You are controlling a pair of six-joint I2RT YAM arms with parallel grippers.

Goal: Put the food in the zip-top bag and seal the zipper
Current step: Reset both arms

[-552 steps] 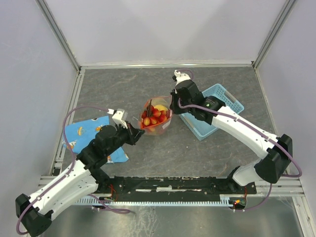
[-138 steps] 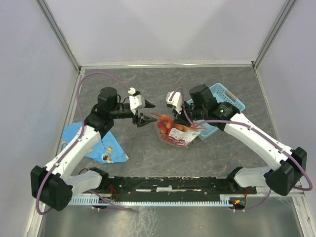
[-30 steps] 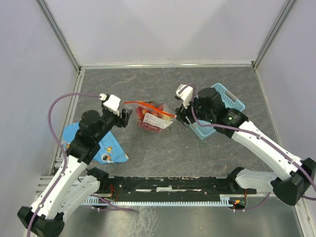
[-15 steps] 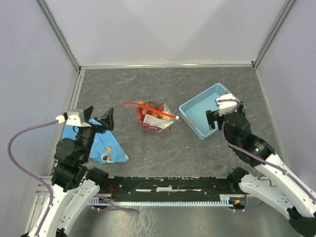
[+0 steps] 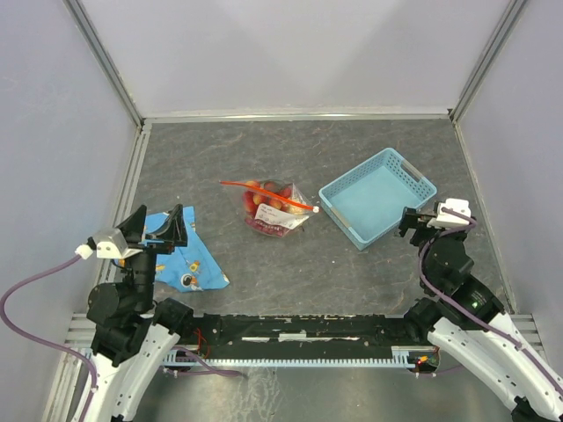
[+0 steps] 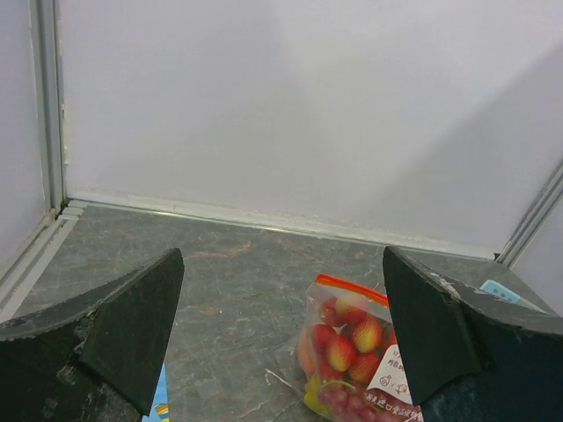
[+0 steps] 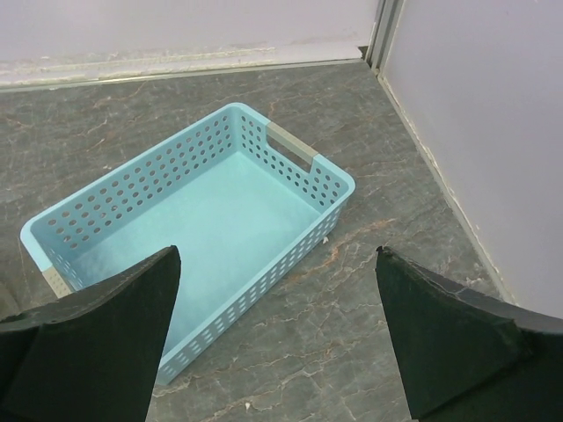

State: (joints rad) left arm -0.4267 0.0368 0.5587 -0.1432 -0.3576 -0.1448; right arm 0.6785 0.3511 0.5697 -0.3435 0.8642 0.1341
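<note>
the zip-top bag, fruit inside, lies on the surface between cloth and basket. my left end effector and right end effector hang released, well apart from it. i'd confirm the zipper sits flush end to end.

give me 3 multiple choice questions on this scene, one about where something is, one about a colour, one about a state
1. Where is the bag?
A on the table, left of the basket
B inside the basket
C held up in the air

2. What colour is the strip along the bag's mouth?
A green
B black
C orange-red

3. The left gripper and right gripper are:
A both shut on the bag
B both open, holding nothing
C one open, one shut

Answers:
1 A, the top view shows it lying beside the basket.
2 C, it reads orange-red.
3 B, each wrist view shows jaws spread wide.
</note>
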